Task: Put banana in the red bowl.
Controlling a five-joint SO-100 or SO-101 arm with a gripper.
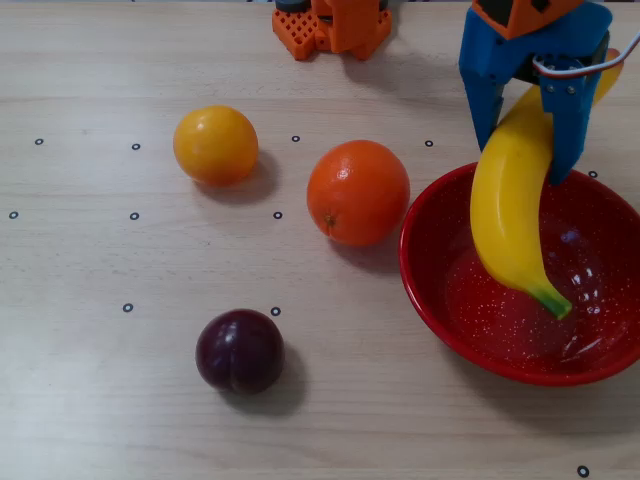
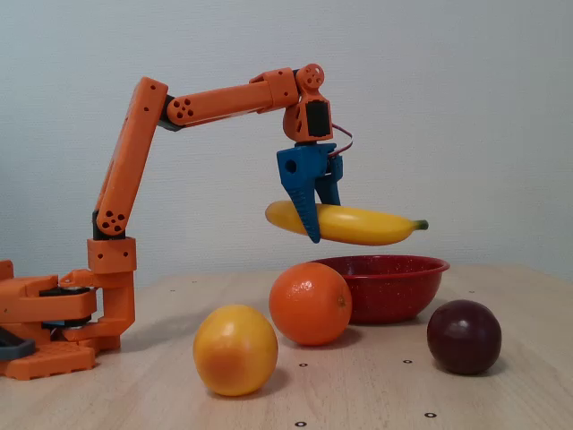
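The yellow banana (image 1: 508,205) (image 2: 358,224) hangs level in the air above the red speckled bowl (image 1: 600,370) (image 2: 385,287), its green stem end pointing over the bowl's inside. My blue gripper (image 1: 525,150) (image 2: 320,219) is shut on the banana near its thicker end, one finger on each side. In the fixed view the banana is clear of the bowl's rim, a little above it. The bowl is empty and stands at the right of the overhead view.
A big orange (image 1: 358,192) (image 2: 309,303) sits just left of the bowl. A round yellow-orange fruit (image 1: 215,145) (image 2: 235,349) and a dark plum (image 1: 240,350) (image 2: 463,336) lie on the wooden table. The arm's orange base (image 1: 330,25) (image 2: 54,327) stands at the back.
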